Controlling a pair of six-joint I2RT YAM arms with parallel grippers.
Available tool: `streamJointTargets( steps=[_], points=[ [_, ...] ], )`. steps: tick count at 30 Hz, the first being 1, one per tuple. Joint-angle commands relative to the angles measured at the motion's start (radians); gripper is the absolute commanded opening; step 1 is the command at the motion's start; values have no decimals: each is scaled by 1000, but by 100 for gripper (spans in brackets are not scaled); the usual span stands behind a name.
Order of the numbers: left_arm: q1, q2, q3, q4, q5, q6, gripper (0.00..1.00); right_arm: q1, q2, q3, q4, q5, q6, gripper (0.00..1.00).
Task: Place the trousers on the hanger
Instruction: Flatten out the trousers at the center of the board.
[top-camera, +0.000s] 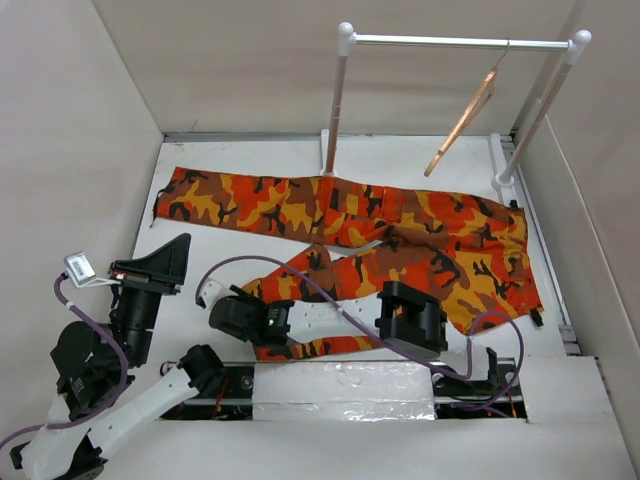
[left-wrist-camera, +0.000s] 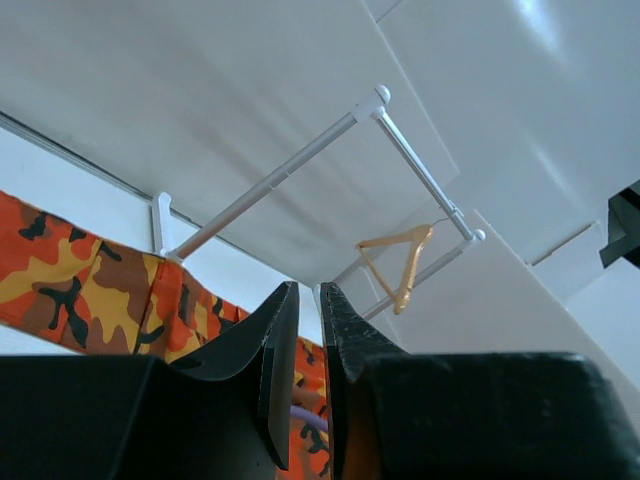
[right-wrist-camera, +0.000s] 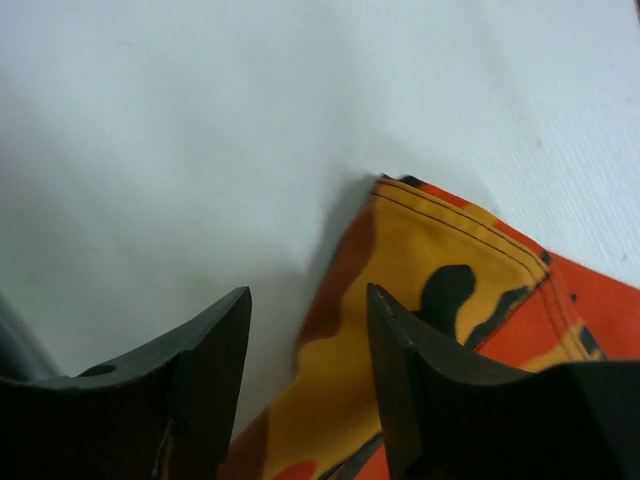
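The trousers (top-camera: 400, 235), orange-red camouflage, lie flat across the table. One leg runs to the far left and the other folds back toward the near middle. My right gripper (top-camera: 232, 312) is open, low over that near leg's hem. In the right wrist view the gripper (right-wrist-camera: 308, 295) straddles the cloth's edge (right-wrist-camera: 420, 300) and holds nothing. My left gripper (top-camera: 180, 245) is shut and empty, raised at the left, pointing toward the rack; its jaws (left-wrist-camera: 308, 288) nearly touch. The tan wooden hanger (top-camera: 462, 125) hangs by its hook from the rail, also visible in the left wrist view (left-wrist-camera: 400, 262).
A white tube rack (top-camera: 455, 42) with ball-capped posts stands at the back right, its feet on the table by the trousers; it shows in the left wrist view (left-wrist-camera: 290, 175). White walls enclose the table on the left, the back and the right. A purple cable (top-camera: 330, 300) loops over the near leg.
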Motion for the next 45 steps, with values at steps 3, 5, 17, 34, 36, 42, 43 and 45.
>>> streamJointTargets(
  steps=[3, 5, 17, 34, 36, 42, 43, 45],
  points=[
    [-5, -6, -2, 0, -6, 18, 13, -29, 4, 9, -36, 54, 36, 61],
    [-5, -7, -6, 6, 1, 18, 13, -39, 9, 6, -47, 78, 48, 61],
    [-5, 10, -26, 3, 2, 3, 14, -88, 39, -49, -61, 46, 93, 59],
    [-5, 166, -29, 96, 77, -26, 14, -247, -672, -699, 595, -188, 206, 0],
    [-5, 217, -28, 119, 102, -23, 14, -342, -790, -858, 659, -227, 274, 0],
    [-5, 414, 1, 193, 180, -5, 16, -584, -1039, -1225, 800, -304, 439, 0],
    [-5, 471, 2, 228, 191, -5, 16, -617, -1098, -1277, 777, -301, 447, 0],
    [-5, 528, -11, 250, 226, -16, 16, -692, -1151, -1311, 702, -256, 444, 0]
  ],
)
